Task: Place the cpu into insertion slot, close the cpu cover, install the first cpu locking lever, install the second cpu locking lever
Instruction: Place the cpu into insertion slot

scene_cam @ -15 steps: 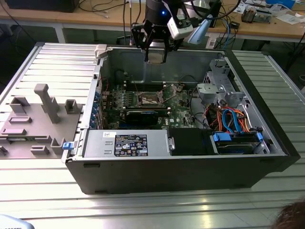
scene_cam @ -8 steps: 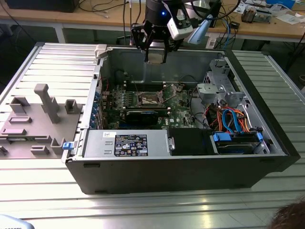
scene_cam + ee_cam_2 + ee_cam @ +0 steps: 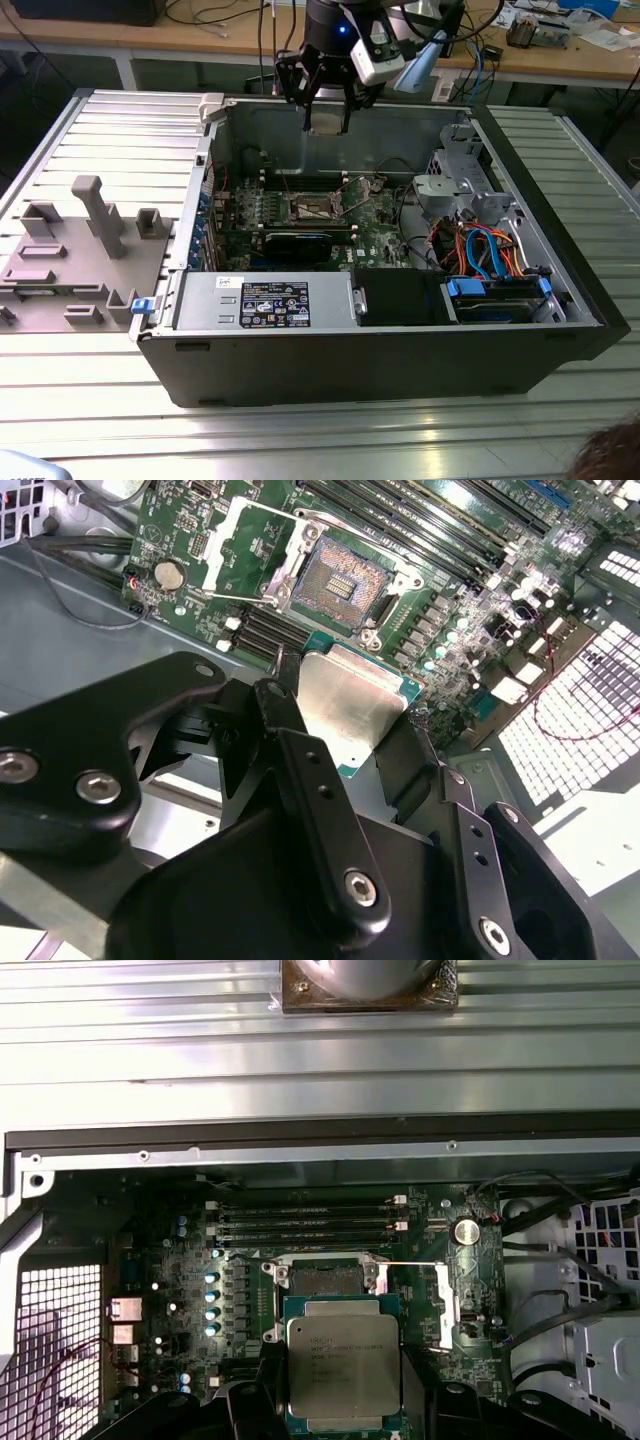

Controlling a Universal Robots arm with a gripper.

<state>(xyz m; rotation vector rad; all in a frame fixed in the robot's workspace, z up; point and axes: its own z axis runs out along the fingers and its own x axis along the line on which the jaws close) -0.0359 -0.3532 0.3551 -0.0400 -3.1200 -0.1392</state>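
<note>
My gripper (image 3: 326, 112) hangs over the open computer case, well above the green motherboard (image 3: 375, 228). It is shut on the cpu (image 3: 352, 702), a flat square chip with a silver-grey top, held by its edges between black fingers (image 3: 300, 755). In the first wrist view the cpu (image 3: 343, 1358) sits just off the insertion slot (image 3: 325, 1280), partly overlapping it. The insertion slot (image 3: 345, 578) lies bare with its dark centre showing. The cpu cover (image 3: 245, 542) is swung open beside the slot, its window frame raised; it also shows as cpu cover (image 3: 440, 1305).
Long memory slots (image 3: 300, 1222) run beside the socket. A black graphics card (image 3: 295, 243), a power supply (image 3: 260, 300) and a drive cage with coloured cables (image 3: 485, 250) crowd the case. A grey fixture tray (image 3: 80, 250) lies at the exterior view's left.
</note>
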